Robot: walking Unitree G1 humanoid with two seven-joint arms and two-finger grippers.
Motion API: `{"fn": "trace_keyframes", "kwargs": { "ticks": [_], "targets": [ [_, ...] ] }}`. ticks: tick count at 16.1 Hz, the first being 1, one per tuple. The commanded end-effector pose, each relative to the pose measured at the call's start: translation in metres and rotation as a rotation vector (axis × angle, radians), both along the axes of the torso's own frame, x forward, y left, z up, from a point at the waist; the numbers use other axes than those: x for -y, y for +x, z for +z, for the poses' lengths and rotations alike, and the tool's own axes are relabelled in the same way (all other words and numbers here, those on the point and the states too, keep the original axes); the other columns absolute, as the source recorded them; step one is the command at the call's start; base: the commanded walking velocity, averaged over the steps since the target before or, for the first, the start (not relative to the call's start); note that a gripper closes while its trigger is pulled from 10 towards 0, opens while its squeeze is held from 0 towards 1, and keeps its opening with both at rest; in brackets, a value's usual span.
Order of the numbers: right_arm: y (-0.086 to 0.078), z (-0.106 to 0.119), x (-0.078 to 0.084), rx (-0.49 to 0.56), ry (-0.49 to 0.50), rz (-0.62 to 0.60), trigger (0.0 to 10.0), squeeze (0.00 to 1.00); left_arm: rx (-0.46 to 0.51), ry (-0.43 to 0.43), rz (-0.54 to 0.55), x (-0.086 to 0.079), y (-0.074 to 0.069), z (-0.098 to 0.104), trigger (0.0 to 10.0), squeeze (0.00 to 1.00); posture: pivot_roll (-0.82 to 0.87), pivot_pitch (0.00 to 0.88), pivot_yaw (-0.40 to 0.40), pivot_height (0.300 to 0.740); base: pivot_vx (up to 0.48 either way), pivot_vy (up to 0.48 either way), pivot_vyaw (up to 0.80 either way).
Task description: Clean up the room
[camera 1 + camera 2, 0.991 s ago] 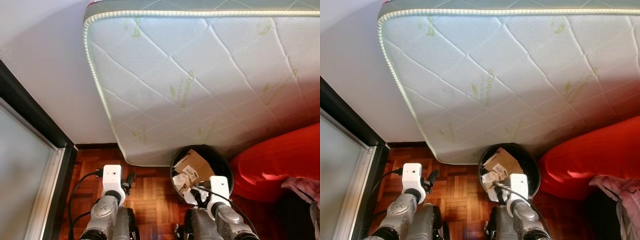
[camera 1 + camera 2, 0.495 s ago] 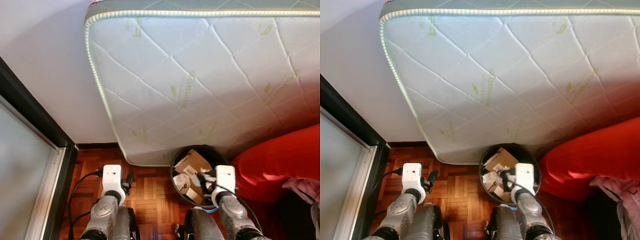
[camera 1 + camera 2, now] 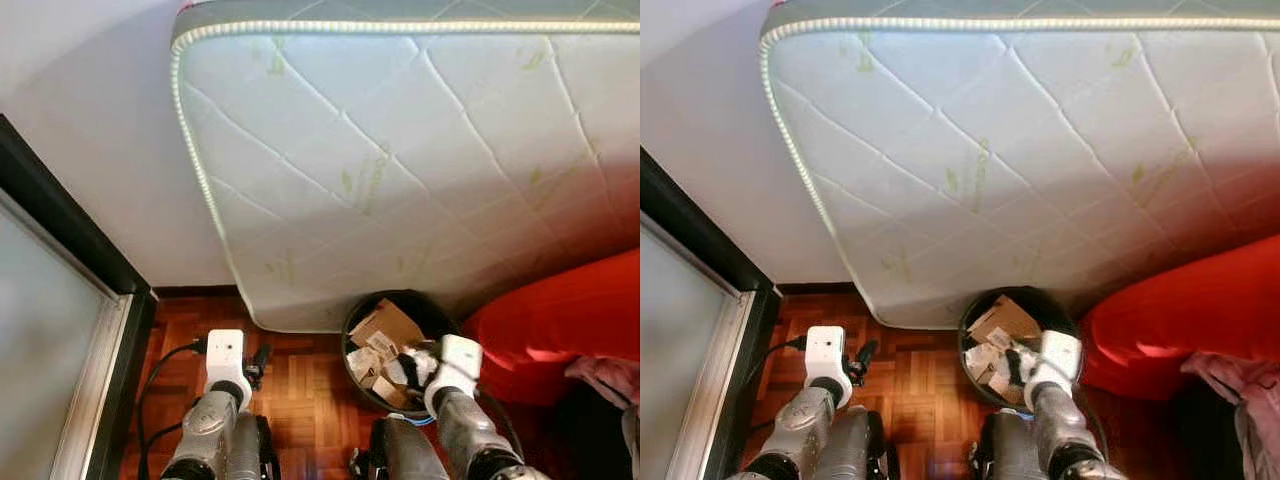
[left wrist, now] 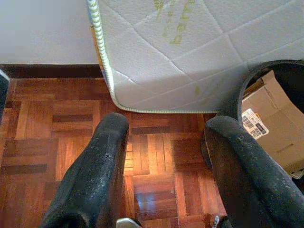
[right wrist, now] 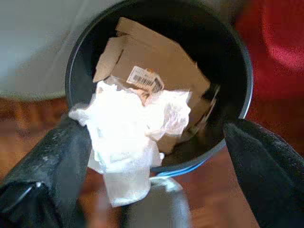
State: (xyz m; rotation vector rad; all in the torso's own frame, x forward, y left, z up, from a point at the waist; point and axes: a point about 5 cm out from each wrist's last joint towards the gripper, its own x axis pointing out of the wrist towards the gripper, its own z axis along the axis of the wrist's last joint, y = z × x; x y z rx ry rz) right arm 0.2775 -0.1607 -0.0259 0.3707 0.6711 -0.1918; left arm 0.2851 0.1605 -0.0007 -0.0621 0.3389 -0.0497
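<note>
**R gripper spread over waste bin, crumpled paper between its fingers**

Location: corner of room w/ reddish-brown parquet floor. A white quilted mattress w/ green leaf print and pale green piped edge leans against the light grey wall; its lower corner stands on the floor just beside the bin. Dark-framed frosted glass door on the robot's left. Red cushioned seat or beanbag to the robot's right, touching or nearly touching the bin; pinkish fabric lies at its far right edge.

Task item: round black waste bin stands on the parquet under the mattress edge. Contents: brown cardboard pieces, one w/ a white barcode label, plus smaller paper scraps.

Right gripper: positioned over the near rim of the bin, fingers spread wide apart. A crumpled white paper or tissue wad sits between them, over the inside of the bin, within its rim. Its left edge lies against one finger; cannot tell if it is actually pinched, the other finger is well apart from it. In the head views the arm's white wrist block is at the bin's right rim.

Left gripper: idle, low over the parquet left of the bin, fingers apart, nothing between them. Black cable runs from the left wrist.
</note>
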Motion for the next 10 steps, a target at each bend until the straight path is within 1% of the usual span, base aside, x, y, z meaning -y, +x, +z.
{"fn": "trace_keyframes", "kwargs": {
  "ticks": [1, 2, 3, 4, 6, 7, 8, 9, 10],
  "targets": [
    [-0.002, -0.002, 0.001, -0.004, 0.017, -0.015, 10.0, 1.0, -0.058, -0.014, -0.002, 0.002, -0.008, -0.01, 10.0, 0.0, -0.06, 0.216, -0.037, 0.648, 0.0, 0.0, 0.0],
    [0.003, 0.004, 0.001, 0.033, -0.134, 0.104, 10.0, 1.0, -0.058, -0.013, -0.002, 0.002, -0.008, -0.01, 10.0, 0.0, -0.06, 0.216, -0.037, 0.648, 0.0, 0.0, 0.0],
    [0.004, 0.005, 0.001, 0.04, -0.162, 0.129, 10.0, 1.0, -0.058, -0.013, -0.002, 0.002, -0.008, -0.01, 10.0, 0.0, -0.06, 0.216, -0.037, 0.648, 0.0, 0.0, 0.0],
    [0.007, 0.008, -0.009, 0.068, -0.383, 0.348, 10.0, 0.0, -0.058, -0.013, -0.003, 0.002, -0.008, -0.01, 10.0, 0.0, -0.06, 0.216, -0.037, 0.648, 0.0, 0.0, 0.0],
    [0.006, 0.006, -0.012, 0.053, -0.335, 0.332, 10.0, 0.0, -0.058, -0.014, -0.005, 0.002, -0.008, -0.01, 10.0, 0.0, -0.06, 0.217, -0.037, 0.648, 0.0, 0.0, 0.0],
    [0.001, 0.001, -0.012, -0.005, -0.168, 0.211, 10.0, 0.0, -0.057, -0.014, -0.005, 0.002, -0.008, -0.01, 10.0, 0.0, -0.05, 0.219, -0.037, 0.648, 0.0, 0.0, 0.0],
    [-0.007, -0.008, -0.012, -0.091, -0.161, 0.251, 10.0, 1.0, -0.057, -0.013, -0.004, 0.002, -0.008, -0.01, 10.0, 0.0, -0.06, 0.22, -0.036, 0.648, 0.0, 0.0, 0.0],
    [-0.009, -0.009, -0.012, -0.103, -0.229, 0.326, 10.0, 1.0, -0.058, -0.013, -0.004, 0.002, -0.008, -0.01, 10.0, 0.0, -0.06, 0.221, -0.036, 0.648, 0.0, 0.0, 0.0],
    [-0.009, -0.009, -0.011, -0.094, -0.323, 0.402, 10.0, 1.0, -0.058, -0.013, -0.004, 0.002, -0.008, -0.01, 10.0, 0.0, -0.06, 0.221, -0.036, 0.648, 0.0, 0.0, 0.0]
  ]
}}
